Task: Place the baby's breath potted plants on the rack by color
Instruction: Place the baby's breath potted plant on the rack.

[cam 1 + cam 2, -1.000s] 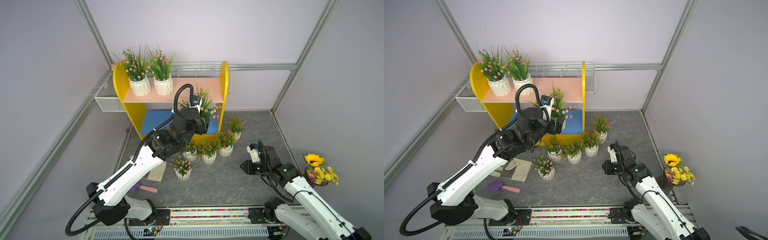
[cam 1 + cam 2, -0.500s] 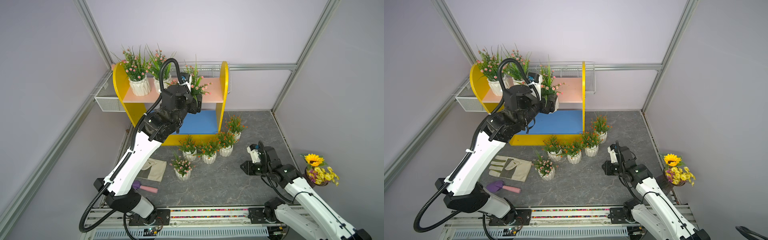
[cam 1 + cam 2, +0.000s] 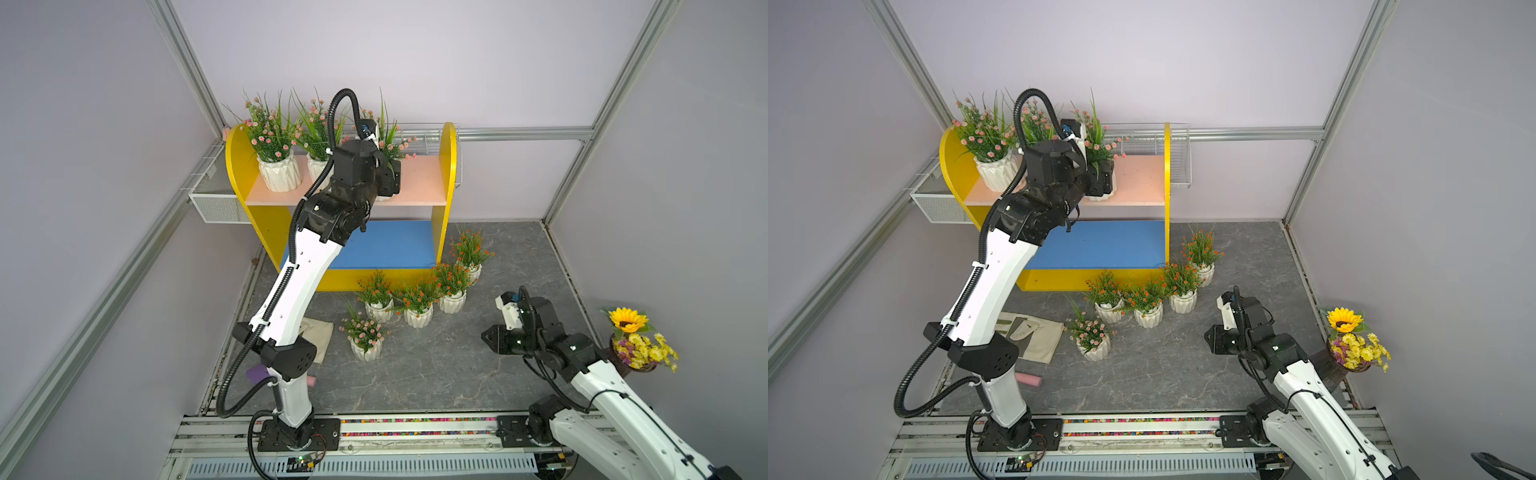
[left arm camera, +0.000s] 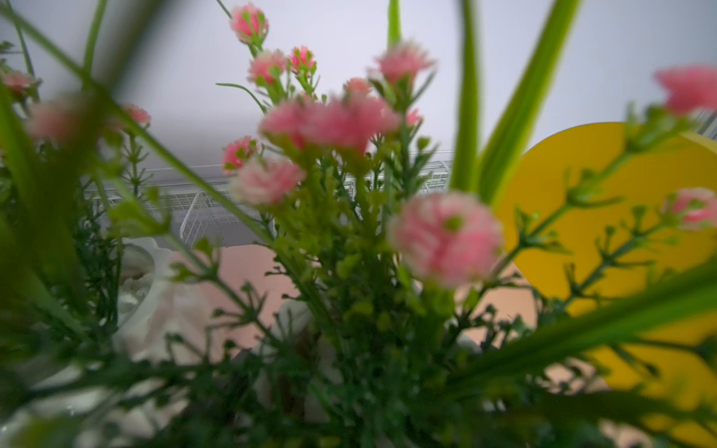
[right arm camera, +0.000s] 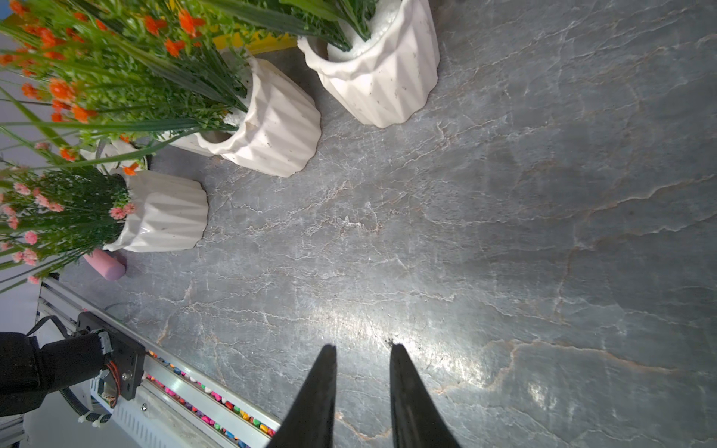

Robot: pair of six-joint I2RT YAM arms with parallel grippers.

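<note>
1. Pink upper board (image 3: 419,178) of the yellow two-tier rack with rounded side panels (image 3: 449,149), at 12 o'clock in both top views, already carries two pale-pink baby's breath plants in white faceted pots (image 3: 274,141) (image 3: 318,129) toward its 9 o'clock end.
2. The left arm's black parallel gripper (image 3: 388,178) is clenched on the pot of a third pink-blossomed plant (image 3: 392,141). It holds it upright mid-board, at 3 o'clock of those two. I can't tell if the pot is touching the board or just above it.
3. So imo the step in hand is setting down pink number three. The next move needs the pot sitting flat, then let go and back out toward 6 o'clock without snagging the sprigs.
4. Waiting on the grey marble-look floor (image 3: 415,374) is the fourth pink plant (image 3: 365,336) at 6 o'clock of the rack. Four orange-red ones (image 3: 376,291) (image 3: 415,301) (image 3: 451,282) (image 3: 469,249) sit at 5 o'clock. The blue lower board (image 3: 386,245) is bare, presumably theirs.
5. The right gripper (image 5: 360,345) hovers over the floor at 4 o'clock, fingers slightly apart and holding nothing.
</note>
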